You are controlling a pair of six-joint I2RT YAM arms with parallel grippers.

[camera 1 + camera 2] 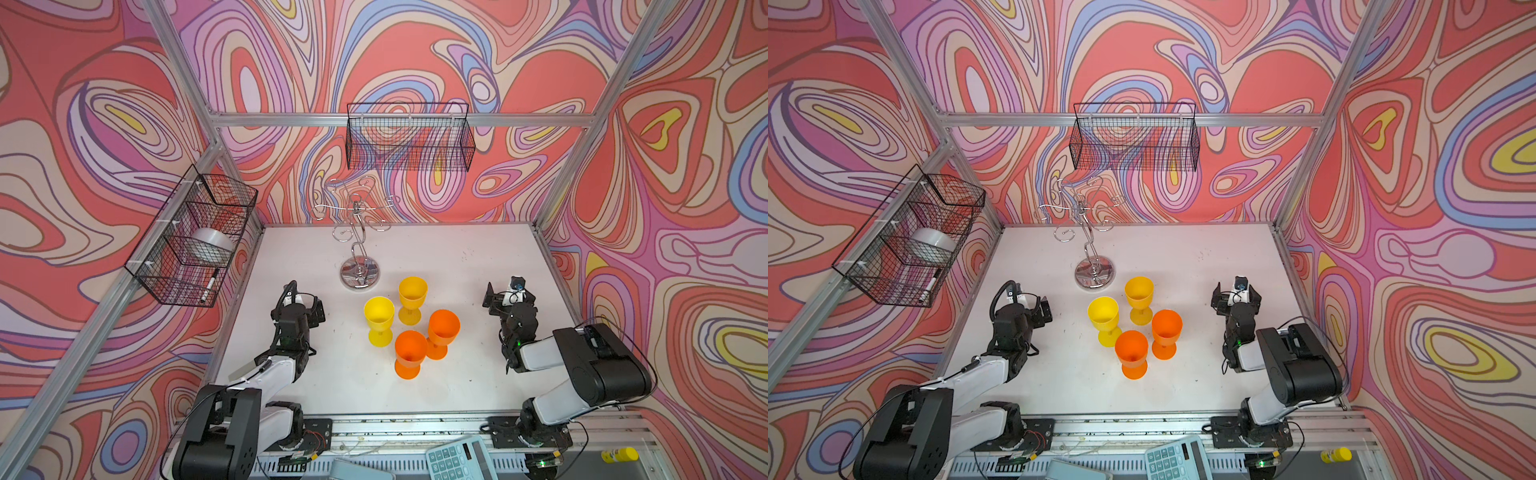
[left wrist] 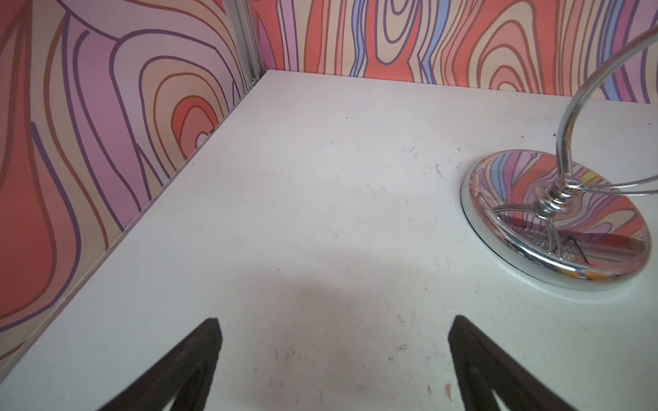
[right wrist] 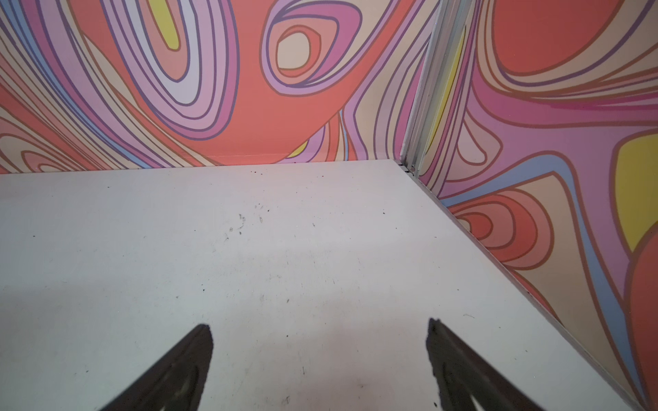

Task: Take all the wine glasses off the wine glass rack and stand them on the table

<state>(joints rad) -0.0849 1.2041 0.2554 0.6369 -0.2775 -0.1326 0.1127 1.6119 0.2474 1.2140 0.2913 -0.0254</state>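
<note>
A black wire basket [image 1: 189, 249] hangs on the left wall, well apart from the work. The left arm [image 1: 272, 368] rises from its base at the near edge, folds at the elbow and carries its wrist low over the white table [image 1: 457, 257], pointing toward the back. The left gripper [image 2: 334, 331] is spread wide and empty, and only tabletop shows between its dark fingers [image 2: 199, 352].

The wine glass rack [image 1: 358, 239] stands ahead of this gripper and off to its right, near it but not touching. Its mirrored round base sits flat on the table, and its wavy stem rises to curled hooks in front of the back wall.

Four glasses stand upright on their feet in a tight cluster in front of the rack, between the two grippers. The yellow wine glass [image 1: 379, 313] is nearest the left gripper. The amber wine glass [image 1: 412, 293] stands just beside the rack's base. The near orange wine glass [image 1: 410, 349] and the far orange wine glass [image 1: 444, 326] stand closer to the arms' bases. Neither gripper touches any of them.

The right arm [image 1: 540, 353] is folded the same way, with its wrist low. The right gripper [image 3: 320, 331] is also spread wide and empty, and it faces the back right corner. The cluster lies to its left, and the rack is well apart from it.
</note>
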